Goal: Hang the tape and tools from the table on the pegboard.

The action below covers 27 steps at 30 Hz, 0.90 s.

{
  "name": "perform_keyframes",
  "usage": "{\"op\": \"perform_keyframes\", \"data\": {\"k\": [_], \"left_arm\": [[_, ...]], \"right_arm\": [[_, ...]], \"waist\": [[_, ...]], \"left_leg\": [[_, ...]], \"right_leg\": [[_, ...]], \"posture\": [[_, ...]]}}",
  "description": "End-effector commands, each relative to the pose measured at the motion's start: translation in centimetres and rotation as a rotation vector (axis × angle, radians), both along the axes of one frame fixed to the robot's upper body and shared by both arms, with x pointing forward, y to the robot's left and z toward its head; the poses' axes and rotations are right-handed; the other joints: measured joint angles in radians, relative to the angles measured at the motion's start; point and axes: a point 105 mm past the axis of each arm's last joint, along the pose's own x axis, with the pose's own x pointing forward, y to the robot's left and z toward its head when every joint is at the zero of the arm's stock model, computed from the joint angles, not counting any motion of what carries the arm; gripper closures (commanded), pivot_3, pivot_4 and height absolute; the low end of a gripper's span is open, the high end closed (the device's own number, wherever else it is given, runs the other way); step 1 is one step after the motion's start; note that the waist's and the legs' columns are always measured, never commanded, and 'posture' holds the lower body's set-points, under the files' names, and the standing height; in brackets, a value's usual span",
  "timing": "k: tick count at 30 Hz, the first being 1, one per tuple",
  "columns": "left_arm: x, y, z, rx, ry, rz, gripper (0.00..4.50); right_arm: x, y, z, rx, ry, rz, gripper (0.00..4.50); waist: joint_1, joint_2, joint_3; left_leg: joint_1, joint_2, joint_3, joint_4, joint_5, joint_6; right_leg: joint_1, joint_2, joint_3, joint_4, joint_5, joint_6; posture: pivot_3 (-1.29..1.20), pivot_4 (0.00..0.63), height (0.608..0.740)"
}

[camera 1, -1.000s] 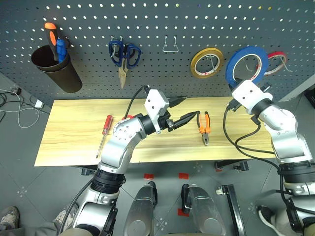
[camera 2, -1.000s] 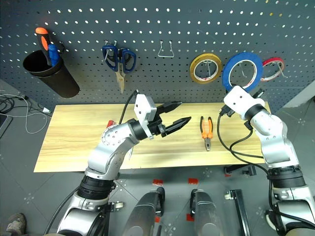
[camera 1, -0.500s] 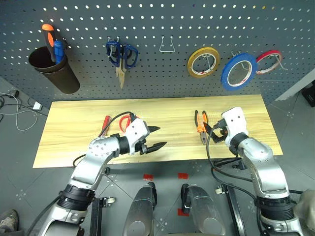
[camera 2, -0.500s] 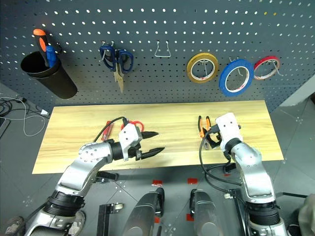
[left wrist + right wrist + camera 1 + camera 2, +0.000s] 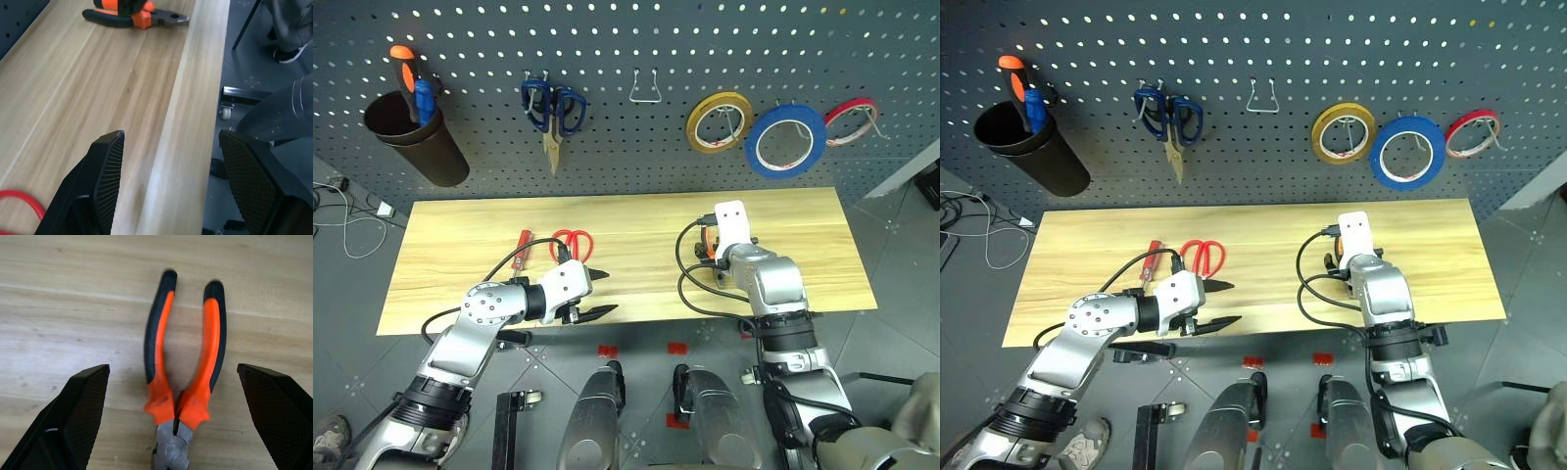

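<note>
Right wrist view: my right gripper [image 5: 173,423] hangs wide open over the pliers [image 5: 183,377] on the table [image 5: 636,220], 1 finger on each side, not touching. My left gripper [image 5: 597,294] is open near the front edge. Scissors [image 5: 572,242] and screwdriver [image 5: 521,246] lie behind it. The blue tape [image 5: 787,141] hangs on the pegboard [image 5: 636,147].

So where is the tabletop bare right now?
Bare: the left end, left of the screwdriver; the middle, between scissors and pliers; the right end of the table. Crowded around the scissors and pliers.
</note>
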Motion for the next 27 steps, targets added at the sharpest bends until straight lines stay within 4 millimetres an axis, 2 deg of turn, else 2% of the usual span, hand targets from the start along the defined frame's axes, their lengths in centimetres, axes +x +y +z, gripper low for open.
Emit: {"op": "perform_keyframes", "data": {"k": [1,8,11,15,17,21,27], "left_arm": [[-0.1,-0.5,0.4,-0.008,-0.015,-0.024,1.27],[0.1,-0.8,0.5,-0.019,-0.018,-0.023,1.27],[0.3,-0.9,0.7,-0.036,-0.032,-0.011,1.27],[0.6,-0.6,1.1,-0.096,-0.032,0.025,1.27],[0.6,-0.3,1.3,-0.132,-0.021,0.051,1.27],[0.5,0.7,2.1,-0.222,-0.008,0.12,1.27],[0.0,2.5,5.5,-0.388,-0.04,0.264,1.27]], "right_arm": [[0.8,-0.1,-0.4,0.03,0.021,-0.022,0.04],[0.9,0.2,-2.6,0.086,0.129,-0.025,0.04],[1.1,0.0,-2.9,0.067,0.124,-0.013,0.61],[1.4,-0.1,-2.1,0.038,0.069,0.019,1.92],[1.3,0.2,-1.4,0.02,0.024,0.049,2.01],[0.1,2.2,2.5,0.017,-0.166,0.177,2.01],[-5.6,7.8,11.4,0.114,-0.537,0.339,2.01]], "waist": [[-0.007,0.0,0.0],[-0.01,0.0,0.0],[-0.011,0.0,0.0],[-0.011,0.0,0.0],[-0.011,0.0,0.0],[-0.012,0.0,0.0],[-0.016,0.0,0.0]], "left_leg": [[0.0,0.0,0.0,0.0,0.0,0.0],[0.0,0.0,0.0,0.0,0.0,0.001],[0.001,0.0,0.0,0.001,0.0,0.001],[0.001,0.0,0.0,0.001,0.0,0.001],[0.001,0.0,0.0,0.001,0.0,0.001],[0.001,0.0,0.001,0.0,0.0,0.001],[-0.003,0.002,0.0,0.001,0.0,0.0]], "right_leg": [[0.0,0.0,0.0,0.0,0.0,0.0],[0.0,0.0,0.0,0.002,0.0,0.0],[0.001,0.0,0.0,0.002,0.0,0.0],[0.001,0.0,0.0,0.002,0.0,0.0],[0.001,0.0,0.0,0.002,0.0,0.0],[0.0,0.0,0.001,0.002,0.0,0.0],[-0.004,0.001,0.0,0.002,0.0,0.0]], "posture": [[0.0,0.371,0.74],[0.0,0.37,0.74],[0.0,0.366,0.74],[-0.01,0.361,0.74],[-0.01,0.361,0.74],[-0.01,0.354,0.74],[0.0,0.351,0.74]]}}
